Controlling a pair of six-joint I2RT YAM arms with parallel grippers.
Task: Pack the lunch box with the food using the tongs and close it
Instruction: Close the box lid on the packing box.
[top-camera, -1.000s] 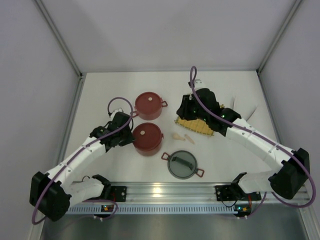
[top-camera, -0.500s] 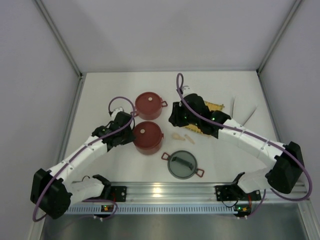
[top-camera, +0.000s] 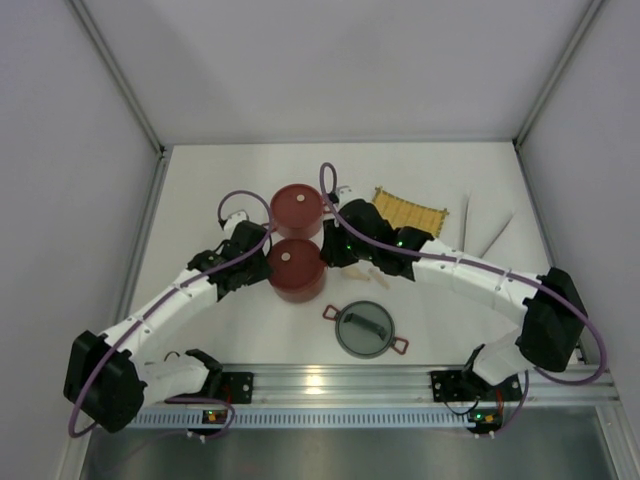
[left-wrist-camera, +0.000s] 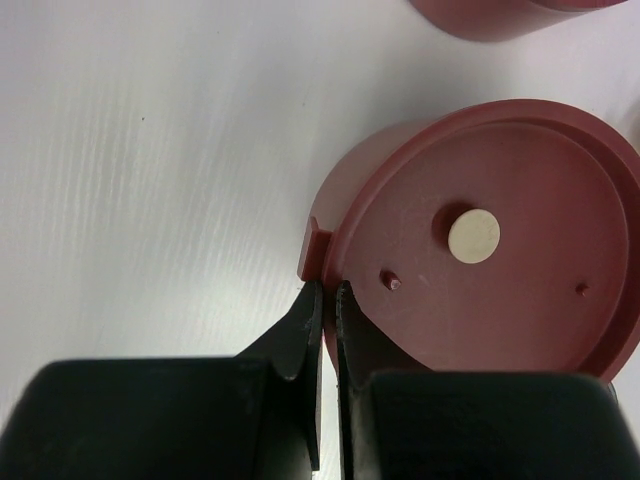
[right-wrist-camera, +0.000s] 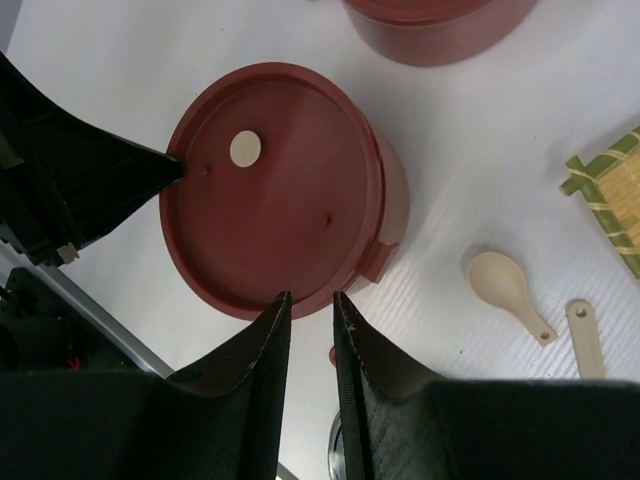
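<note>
Right gripper (right-wrist-camera: 310, 300) is swinging from the yellow mat (top-camera: 408, 212) onto the near lunch box tier (top-camera: 295, 272), its jaws hanging narrowly parted and empty over the lid rim. Left gripper (left-wrist-camera: 322, 295) is pressing shut against the opposite handle. Tongs (top-camera: 467, 218) are lying well apart, rightward.

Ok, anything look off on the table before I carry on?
Nothing spilled or damaged. Odd though: near tier and far tier are both lidded, no food shows anywhere, and the tongs lie idle far right.
</note>
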